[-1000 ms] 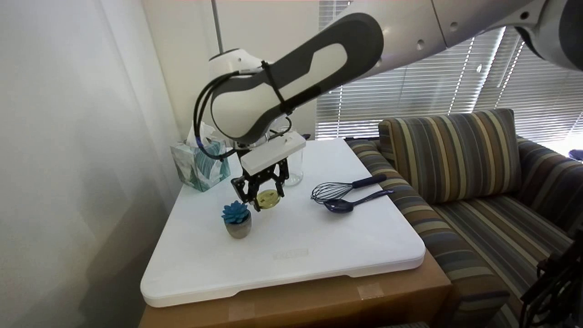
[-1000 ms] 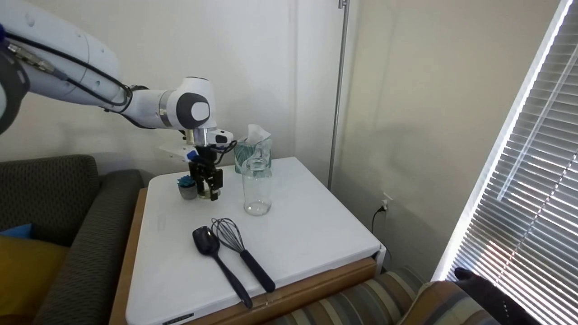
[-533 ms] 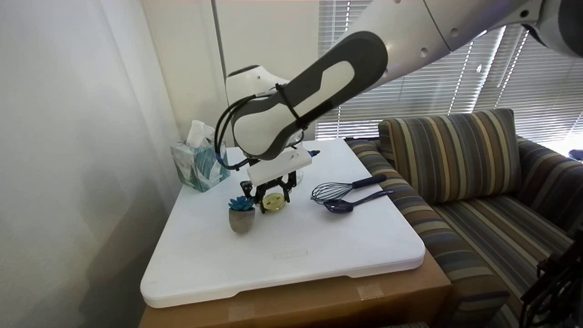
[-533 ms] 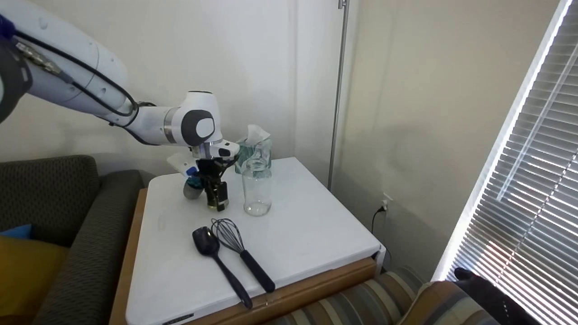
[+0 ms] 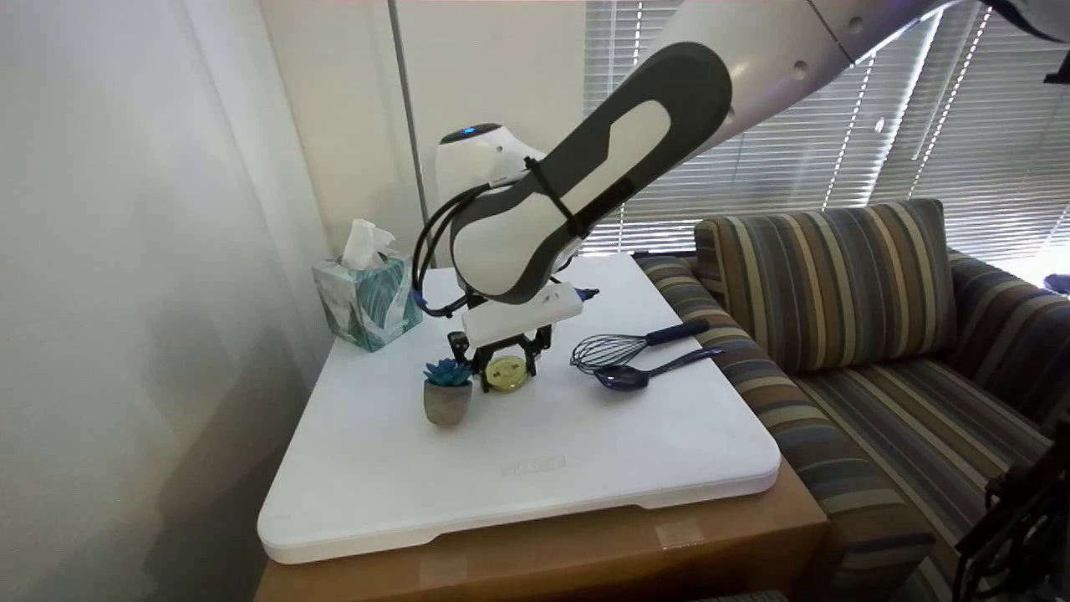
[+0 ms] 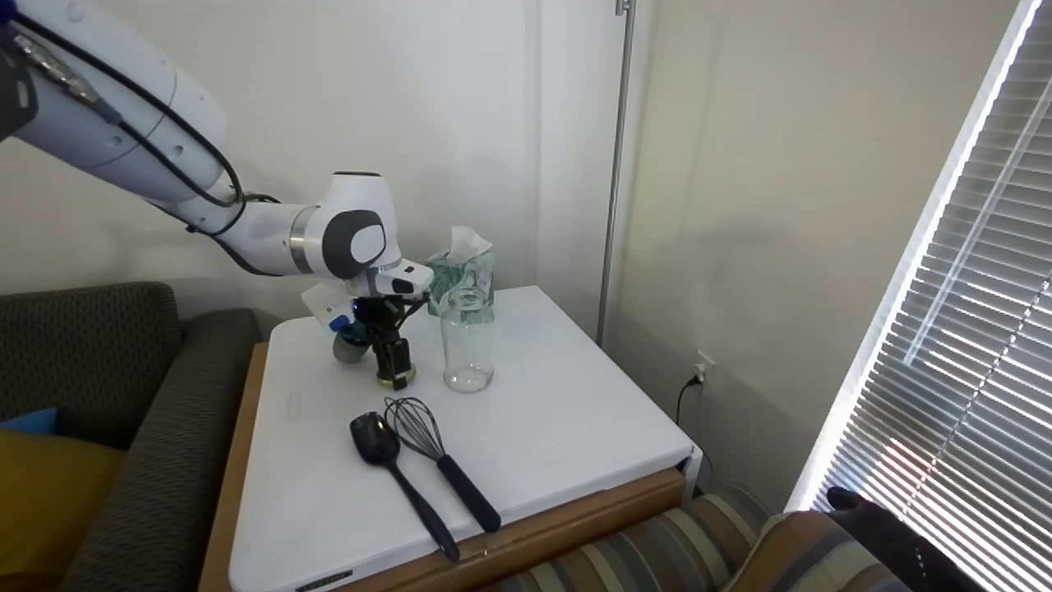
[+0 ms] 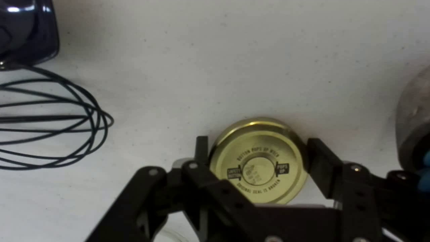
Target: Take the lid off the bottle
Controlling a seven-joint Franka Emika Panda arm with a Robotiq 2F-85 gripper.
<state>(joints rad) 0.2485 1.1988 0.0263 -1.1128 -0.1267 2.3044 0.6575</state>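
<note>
Clasping the "SAFETY BUTTON" lid [image 7: 258,168]: the pincer [image 7: 258,148].

Bare tabletop [image 7: 153,134] between gripper [image 7: 258,150] and whisk [image 7: 50,118], potted succulent [image 5: 446,401] blocking close on the opposite side, glass bottle [image 6: 468,345] standing near.

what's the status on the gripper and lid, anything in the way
Gripper astride lid, clamping unclear. Lid off the bottle. Potted plant close beside gripper, possible snag.
</note>
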